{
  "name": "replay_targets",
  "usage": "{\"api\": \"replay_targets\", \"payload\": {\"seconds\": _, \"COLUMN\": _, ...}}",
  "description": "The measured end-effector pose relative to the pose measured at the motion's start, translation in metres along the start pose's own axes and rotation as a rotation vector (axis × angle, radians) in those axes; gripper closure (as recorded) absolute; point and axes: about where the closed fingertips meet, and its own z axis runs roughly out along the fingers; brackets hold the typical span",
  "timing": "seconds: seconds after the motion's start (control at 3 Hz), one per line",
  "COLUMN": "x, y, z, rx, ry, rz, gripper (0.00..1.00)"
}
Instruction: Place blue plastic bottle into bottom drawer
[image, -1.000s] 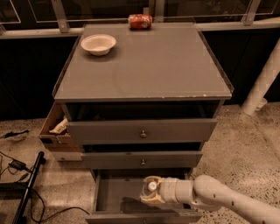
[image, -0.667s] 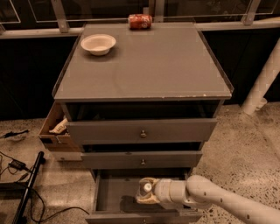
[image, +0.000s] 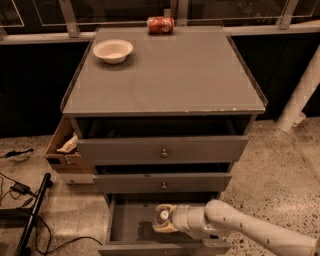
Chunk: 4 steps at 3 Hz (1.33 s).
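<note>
The bottom drawer (image: 129, 220) is pulled open under the two knobbed drawers of the grey cabinet. My gripper (image: 162, 221) reaches in from the right and hangs over the middle of the drawer's shallow grey inside. Its tan fingers (image: 161, 229) are closed around the blue plastic bottle (image: 163, 215). The bottle's white cap shows, seen end-on; some of the body shows around it between the fingers. A dark shadow lies on the drawer floor just left of the gripper.
A red soda can (image: 160, 25) lies at the cabinet top's back edge, and a white bowl (image: 113, 51) sits at its back left. An open cardboard box (image: 62, 147) stands against the cabinet's left side. Cables and a black pole (image: 31, 220) lie on the floor at left. A white post (image: 300, 95) stands at right.
My gripper, with the bottle in it, has moved a little to the left over the open bottom drawer. Nothing else has moved.
</note>
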Motion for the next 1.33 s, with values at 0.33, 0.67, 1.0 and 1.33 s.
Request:
{"api": "replay_targets", "payload": {"seconds": 0.33, "x": 0.018, "y": -0.002, "z": 0.011, "rx": -0.003, "ry": 0.015, "rz": 0.013, "gripper": 1.0}}
{"api": "replay_targets", "payload": {"seconds": 0.67, "x": 0.034, "y": -0.005, "z": 0.026, "rx": -0.011, "ry": 0.028, "rz": 0.018, "gripper": 1.0}}
{"api": "replay_targets", "payload": {"seconds": 1.0, "x": 0.049, "y": -0.007, "z": 0.042, "rx": -0.018, "ry": 0.025, "rz": 0.016, "gripper": 1.0}}
{"api": "replay_targets", "payload": {"seconds": 1.33, "x": 0.059, "y": -0.008, "z": 0.06, "rx": -0.027, "ry": 0.014, "rz": 0.002, "gripper": 1.0}}
